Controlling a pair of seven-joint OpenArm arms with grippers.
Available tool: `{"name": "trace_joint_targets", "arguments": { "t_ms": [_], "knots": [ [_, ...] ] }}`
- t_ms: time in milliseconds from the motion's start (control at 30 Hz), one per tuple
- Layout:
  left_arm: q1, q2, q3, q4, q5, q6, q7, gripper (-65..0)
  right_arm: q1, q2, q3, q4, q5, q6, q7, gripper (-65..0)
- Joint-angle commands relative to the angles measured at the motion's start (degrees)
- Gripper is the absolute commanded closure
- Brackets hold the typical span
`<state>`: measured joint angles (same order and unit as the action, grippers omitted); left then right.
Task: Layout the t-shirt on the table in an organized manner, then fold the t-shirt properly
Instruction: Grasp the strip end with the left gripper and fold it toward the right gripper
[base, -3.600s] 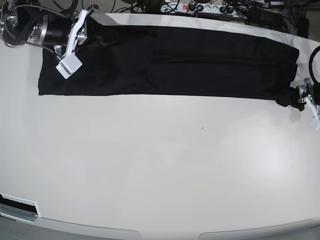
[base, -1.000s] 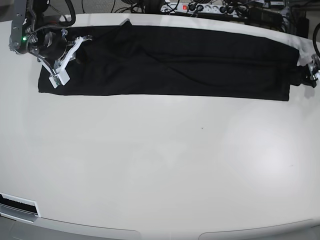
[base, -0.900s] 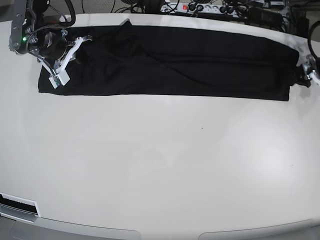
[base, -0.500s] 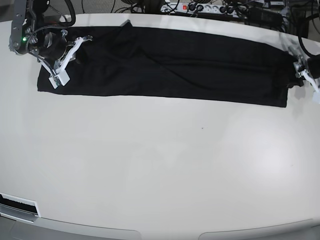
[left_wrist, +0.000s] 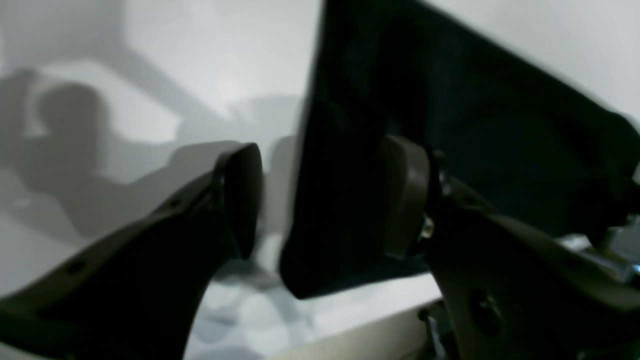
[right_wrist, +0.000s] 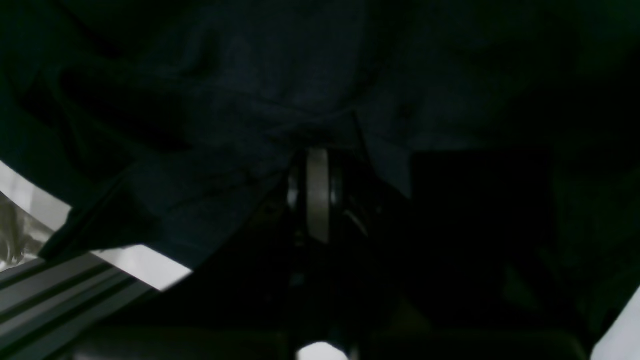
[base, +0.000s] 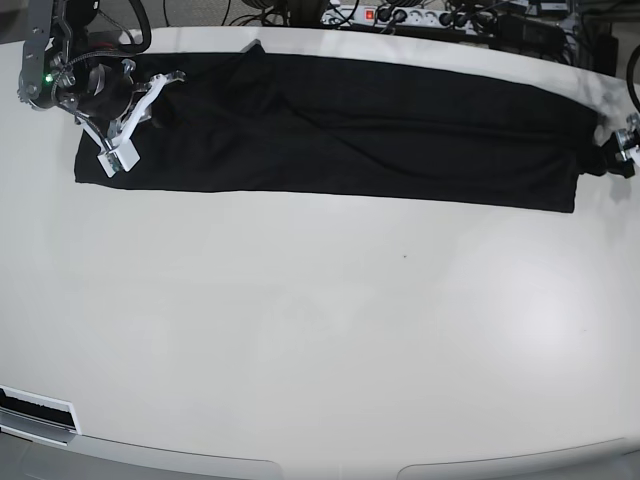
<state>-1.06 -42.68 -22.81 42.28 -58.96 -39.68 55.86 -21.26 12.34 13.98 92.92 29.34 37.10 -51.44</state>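
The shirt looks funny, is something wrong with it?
Yes. The t-shirt lies as a long, narrow black band across the far part of the table, not spread in a shirt shape. Diagonal wrinkles cross it, and its far-left edge is rucked up near the right gripper.

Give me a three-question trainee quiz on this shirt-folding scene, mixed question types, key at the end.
1. True or false: the t-shirt lies as a long band along the far part of the table.
2. Which gripper is shut on cloth? A) left gripper B) right gripper C) both
3. Fill in: in the left wrist view, a shirt edge hangs between the left gripper's jaws, which stand ____.

Key: 1 true; 2 B; 3 open
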Motion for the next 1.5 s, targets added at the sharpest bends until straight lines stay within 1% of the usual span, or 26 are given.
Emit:
{"name": "trace_joint_targets", "arguments": {
  "t_ms": [0,67,267,367,433,500,567,600,667,700,800,867,933,1100,1200,1267,1333,1400,1433,1467],
  "knots": [
    [-0.5,-1.4,-0.2,0.6,0.8,-0.3,-2.3,-37.3,0.1,0.5,0.2,0.8,0.8,0.2,0.7,0.0],
    [-0.5,-0.2,-0.2,0.6,3.7,-0.3,-4.0,-37.3,0.1,0.5,0.2,0.8,0.8,0.2,0.7,0.0],
    [-0.5,4.7,-0.2,0.6,6.9,-0.3,-3.6,-37.3,0.1,0.5,0.2,0.8,0.8,0.2,0.6,0.0],
    [-0.3,6.2,0.3,0.6,6.1,-0.3,-1.3,-37.3,0.1,0.5,0.2,0.8,0.8,0.2,0.3,0.0],
    [-0.4,6.4,0.7,0.6,3.1,-0.3,1.6,-35.9,0.2,0.5,0.2,0.8,0.8,0.2,0.4,0.0],
    [-0.4,6.5,0.7,0.6,-1.5,-0.3,4.8,-29.8,0.1,0.5,0.2,0.8,0.8,0.2,0.3,0.0],
    [-0.4,6.4,0.7,0.9,-5.1,-0.3,7.7,-20.2,0.1,0.5,0.2,0.8,0.8,0.2,0.2,0.0],
    [-0.4,6.4,0.7,1.1,-6.1,-0.3,8.8,-13.7,0.2,0.5,0.2,0.8,0.8,0.2,0.2,0.0],
    [-0.4,6.3,0.7,1.7,-6.4,-0.3,9.1,-1.6,0.2,0.5,0.2,0.8,0.9,0.2,0.2,0.0],
    [-0.4,6.1,0.7,2.0,-6.5,-0.3,8.9,0.0,0.2,0.5,0.2,0.8,0.9,0.2,0.2,0.0],
    [-0.6,4.8,0.7,3.0,-6.5,-0.3,7.5,0.0,0.2,0.5,0.2,0.8,0.9,0.3,0.2,0.0],
    [-0.5,3.5,0.7,4.1,-6.5,-0.3,6.2,0.0,0.2,0.6,0.2,0.8,2.0,1.6,0.2,0.0],
    [-0.6,2.2,0.6,5.2,-6.5,-0.3,5.7,0.0,0.1,0.7,0.2,0.8,4.4,2.8,0.2,0.0],
    [-0.5,-0.6,0.6,7.0,-6.5,-0.3,5.7,0.0,0.2,0.8,0.2,0.8,8.3,2.9,0.0,0.0],
    [-0.5,-1.4,0.6,8.2,-6.8,-0.3,6.6,0.0,0.2,0.8,0.2,0.8,8.3,2.9,0.0,0.0],
    [-0.5,-1.4,0.6,9.8,-10.6,-0.3,10.9,0.0,0.2,0.8,0.2,0.8,8.2,2.9,0.0,0.0],
    [-0.4,-1.1,0.6,12.1,-16.8,-0.3,17.0,0.0,0.2,0.9,0.2,0.8,8.2,2.9,0.0,0.0],
    [-0.2,-0.6,0.6,14.8,-22.9,-0.3,21.7,0.0,0.2,0.8,0.2,0.8,8.2,2.9,0.0,0.0],
    [0.1,-0.3,0.6,16.3,-25.2,-0.3,23.0,0.0,0.2,0.8,0.2,0.8,8.2,2.9,0.0,0.0],
    [0.6,0.2,0.6,17.7,-26.0,-0.3,23.7,0.0,0.2,0.8,0.2,0.8,8.2,2.9,0.0,0.0]
  ]
}}
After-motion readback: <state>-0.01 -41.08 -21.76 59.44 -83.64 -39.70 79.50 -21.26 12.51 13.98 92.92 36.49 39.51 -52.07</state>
